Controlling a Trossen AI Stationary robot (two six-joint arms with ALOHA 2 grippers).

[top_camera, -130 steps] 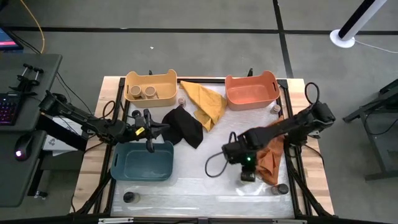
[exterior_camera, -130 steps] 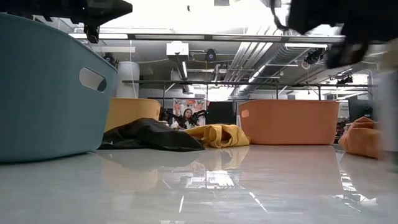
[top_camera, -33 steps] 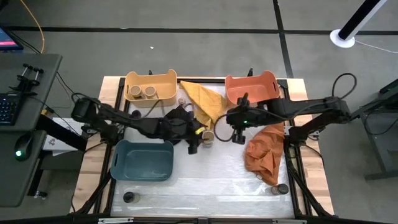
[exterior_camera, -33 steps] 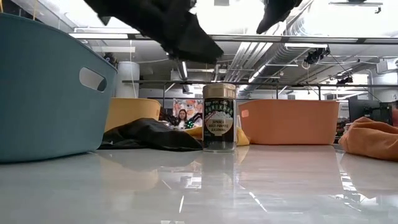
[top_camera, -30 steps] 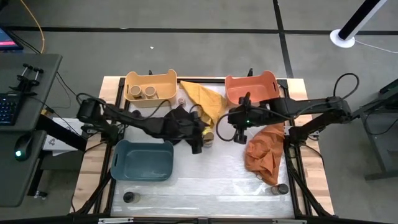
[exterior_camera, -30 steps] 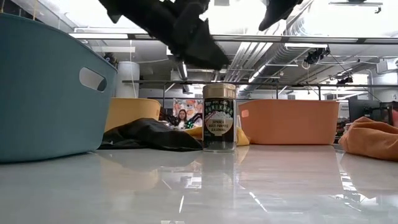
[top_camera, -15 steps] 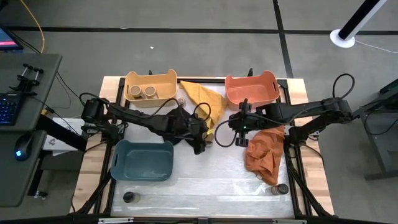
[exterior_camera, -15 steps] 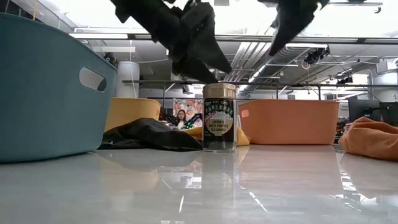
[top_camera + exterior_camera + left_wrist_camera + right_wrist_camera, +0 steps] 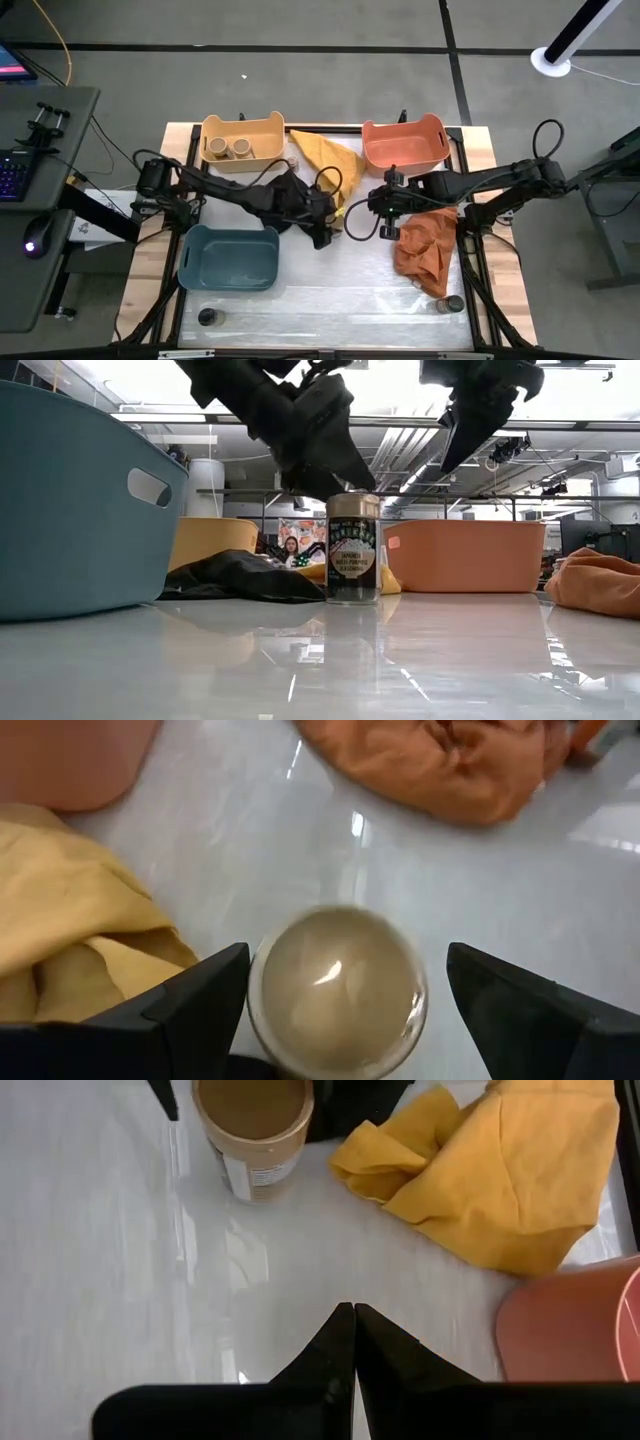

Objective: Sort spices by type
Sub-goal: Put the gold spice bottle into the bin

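On table (image 9: 420,660), jar (image 9: 338,988) between left pincer (image 9: 345,995) fingers.

Overhead camera looks straight down on the whole tabletop (image 9: 330,290). A low camera sits at tabletop height, facing the room. Both wrist cameras look down closely; all share the tan-topped jar (image 9: 352,548).

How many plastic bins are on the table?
3. In the high view, the yellow plastic bin is at the table's top left, the orange plastic bin at top right, the blue plastic bin at lower left. None seems hidden.
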